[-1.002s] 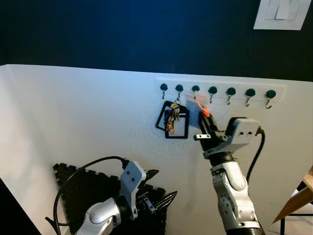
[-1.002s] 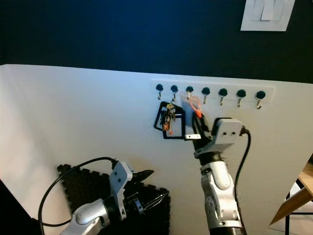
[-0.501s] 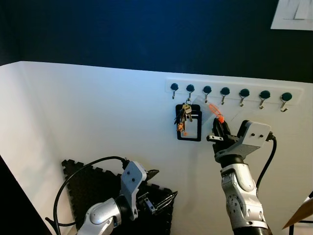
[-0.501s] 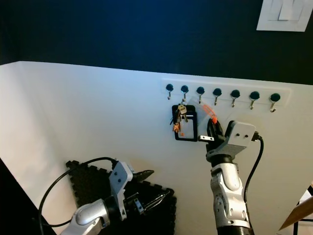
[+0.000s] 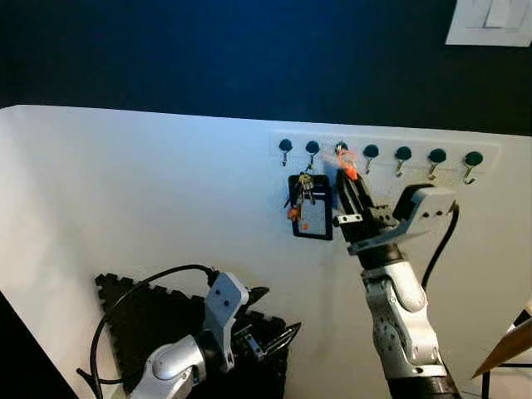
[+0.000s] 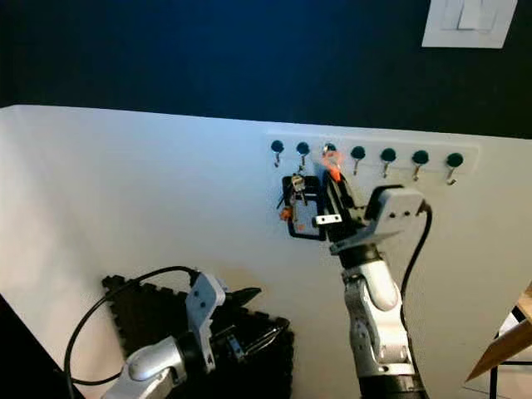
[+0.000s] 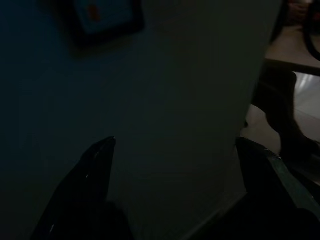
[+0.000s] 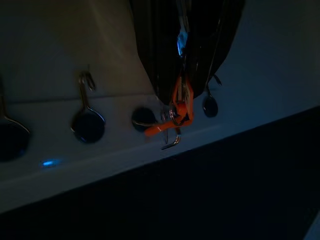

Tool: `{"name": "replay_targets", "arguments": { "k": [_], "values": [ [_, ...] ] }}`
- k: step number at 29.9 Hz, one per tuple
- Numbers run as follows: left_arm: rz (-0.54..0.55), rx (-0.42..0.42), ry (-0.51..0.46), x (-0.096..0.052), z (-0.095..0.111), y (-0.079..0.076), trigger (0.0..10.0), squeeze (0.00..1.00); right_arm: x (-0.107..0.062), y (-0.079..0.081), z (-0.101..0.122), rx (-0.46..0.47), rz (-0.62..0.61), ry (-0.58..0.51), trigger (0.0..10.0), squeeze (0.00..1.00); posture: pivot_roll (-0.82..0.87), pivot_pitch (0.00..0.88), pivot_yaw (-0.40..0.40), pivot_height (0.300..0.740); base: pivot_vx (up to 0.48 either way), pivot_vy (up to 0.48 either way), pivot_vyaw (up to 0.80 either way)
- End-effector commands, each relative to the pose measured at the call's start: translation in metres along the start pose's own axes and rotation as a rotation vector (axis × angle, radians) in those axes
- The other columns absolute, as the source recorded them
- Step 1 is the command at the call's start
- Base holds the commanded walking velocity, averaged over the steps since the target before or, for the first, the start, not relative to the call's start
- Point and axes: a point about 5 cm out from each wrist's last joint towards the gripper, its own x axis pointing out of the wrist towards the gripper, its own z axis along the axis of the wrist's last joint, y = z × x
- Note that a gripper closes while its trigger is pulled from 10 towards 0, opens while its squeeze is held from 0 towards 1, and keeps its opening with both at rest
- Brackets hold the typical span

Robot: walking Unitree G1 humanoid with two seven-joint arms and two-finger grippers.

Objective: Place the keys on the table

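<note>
Right gripper [image 5: 347,173] raised to the hook rail [image 5: 382,148], fingers clamped on the orange-tagged keys [image 8: 176,106], apparently at the third hook (dim wrist view). Left gripper [image 5: 270,337] low by the mat [image 5: 141,320], fingers apart.

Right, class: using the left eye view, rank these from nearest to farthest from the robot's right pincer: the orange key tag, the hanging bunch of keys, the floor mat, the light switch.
1. Orange key tag: at the tips of the right pincer, by the hook rail.
2. Bunch of keys: hanging just to its left.
3. Light switch and floor mat: one high to the right, one low to the left; too close to rank.
</note>
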Motion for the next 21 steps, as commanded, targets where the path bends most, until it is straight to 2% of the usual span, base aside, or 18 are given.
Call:
{"name": "replay_targets", "arguments": {
  "k": [1, 4, 7, 12, 18, 21],
  "values": [
    [0.002, -0.007, -0.033, 0.003, 0.008, 0.000, 10.0, 0.00, 0.003, 0.007, 0.000, 0.009, 0.037, -0.005, 0.0, 0.00, 0.06, 0.047, 0.023, 0.740, 0.000, 0.000, 0.00],
    [0.001, -0.008, -0.038, 0.003, 0.010, 0.001, 10.0, 0.00, 0.003, 0.005, -0.003, 0.011, 0.017, 0.012, 0.0, 0.00, 0.06, 0.047, 0.023, 0.740, 0.000, 0.000, 0.00],
    [-0.001, -0.008, -0.039, 0.003, 0.011, 0.001, 10.0, 0.00, 0.000, -0.003, -0.010, 0.034, -0.062, 0.067, 0.0, 0.00, 0.06, 0.047, 0.023, 0.740, 0.000, 0.000, 0.00],
    [-0.009, -0.008, -0.036, 0.003, 0.012, 0.000, 10.0, 0.00, -0.006, -0.020, -0.023, 0.159, -0.209, 0.152, 0.0, 0.00, 0.05, 0.053, 0.026, 0.740, 0.000, 0.000, 0.00],
    [-0.014, -0.010, -0.035, 0.004, 0.013, -0.001, 10.0, 0.00, -0.006, -0.023, -0.021, 0.165, -0.218, 0.147, 0.0, 0.00, 0.05, 0.055, 0.027, 0.740, 0.000, 0.000, 0.00],
    [-0.016, -0.009, -0.035, 0.004, 0.013, 0.000, 10.0, 0.00, -0.001, -0.018, -0.015, 0.170, -0.164, 0.115, 0.0, 0.00, 0.05, 0.053, 0.027, 0.740, 0.000, 0.000, 0.00]
  ]
}}
